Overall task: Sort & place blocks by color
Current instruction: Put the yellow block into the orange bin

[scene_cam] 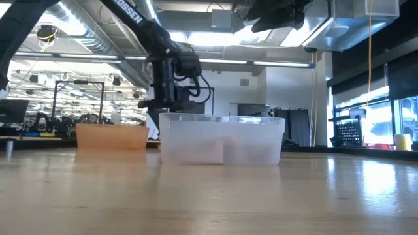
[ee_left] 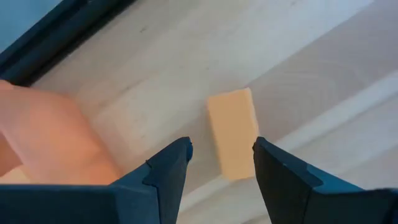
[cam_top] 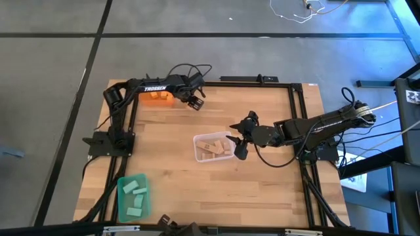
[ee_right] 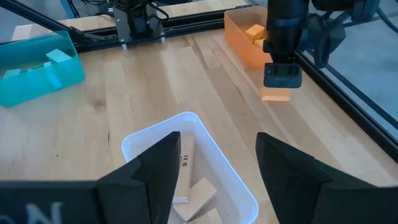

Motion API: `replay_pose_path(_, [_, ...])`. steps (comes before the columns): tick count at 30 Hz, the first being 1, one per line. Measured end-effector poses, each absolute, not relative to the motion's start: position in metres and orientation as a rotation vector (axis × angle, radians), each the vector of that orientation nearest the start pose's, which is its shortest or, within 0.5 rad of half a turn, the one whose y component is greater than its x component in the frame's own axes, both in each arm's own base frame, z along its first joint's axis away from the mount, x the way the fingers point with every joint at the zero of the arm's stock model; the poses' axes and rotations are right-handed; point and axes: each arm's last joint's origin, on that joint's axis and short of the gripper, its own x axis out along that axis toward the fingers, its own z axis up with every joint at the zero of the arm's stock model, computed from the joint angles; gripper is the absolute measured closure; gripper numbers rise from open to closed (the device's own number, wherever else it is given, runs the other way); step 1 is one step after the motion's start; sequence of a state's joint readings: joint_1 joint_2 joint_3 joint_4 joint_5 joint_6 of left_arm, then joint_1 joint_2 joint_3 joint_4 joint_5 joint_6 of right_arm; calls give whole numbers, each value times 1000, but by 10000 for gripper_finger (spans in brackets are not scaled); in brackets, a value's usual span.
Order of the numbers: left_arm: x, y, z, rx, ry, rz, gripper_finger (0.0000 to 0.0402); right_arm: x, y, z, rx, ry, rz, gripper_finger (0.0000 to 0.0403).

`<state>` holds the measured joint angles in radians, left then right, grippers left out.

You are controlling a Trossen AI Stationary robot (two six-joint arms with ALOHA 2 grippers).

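Note:
An orange block lies flat on the wooden table just beside the orange bin, which holds more orange blocks. My left gripper hangs open above this block, pointing down, with a finger to either side and a gap showing. My right gripper is open and hovers over the right end of the clear bin, where several tan blocks lie. The green bin holds mint green blocks.
A black frame rail borders the table close behind the orange bin and the loose block. The orange bin stands at the far left, the green bin at the near left, and the clear bin in the middle. Bare wood lies between them.

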<state>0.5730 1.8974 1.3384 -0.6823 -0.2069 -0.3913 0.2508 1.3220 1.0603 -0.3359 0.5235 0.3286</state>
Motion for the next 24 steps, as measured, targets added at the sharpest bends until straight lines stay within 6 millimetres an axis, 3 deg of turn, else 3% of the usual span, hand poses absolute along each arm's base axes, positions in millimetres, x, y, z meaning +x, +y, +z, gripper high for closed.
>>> replay_pose_path(17, [313,209,185,-638,1058,937,227,279,56,302,92,503,-351,194])
replay_pose_path(24, [320,207,167,-633,1104,921,227,279,56,302,92,503,-351,194])
